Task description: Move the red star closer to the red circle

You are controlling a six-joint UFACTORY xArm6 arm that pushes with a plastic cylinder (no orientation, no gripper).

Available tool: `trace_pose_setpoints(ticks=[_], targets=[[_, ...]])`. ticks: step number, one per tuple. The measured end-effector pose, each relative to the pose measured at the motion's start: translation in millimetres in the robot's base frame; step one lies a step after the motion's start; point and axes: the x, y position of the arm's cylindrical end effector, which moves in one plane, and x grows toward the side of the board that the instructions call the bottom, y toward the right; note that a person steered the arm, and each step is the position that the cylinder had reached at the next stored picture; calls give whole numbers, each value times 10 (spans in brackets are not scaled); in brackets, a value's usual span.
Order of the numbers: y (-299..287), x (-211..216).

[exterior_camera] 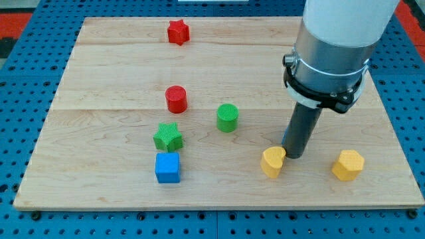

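Observation:
The red star (178, 32) lies near the view's top, left of centre. The red circle (176, 99) stands well below it, near the board's middle left. My tip (295, 156) is at the lower right, far from both red blocks, touching or nearly touching the right side of a yellow heart-shaped block (272, 162).
A green circle (227, 117) stands right of the red circle. A green star (168, 137) and a blue cube (167, 168) lie below it. A yellow hexagon (348, 165) sits at the lower right. The wooden board (106, 79) rests on a blue pegboard.

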Motion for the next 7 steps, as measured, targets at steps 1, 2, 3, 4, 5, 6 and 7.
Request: trace_pose_setpoints(ticks=[1,2,3,4,5,6,7], targets=[[-2,26],[4,147],[113,464],[570,696],[1005,697],[1038,686],[1207,274]])
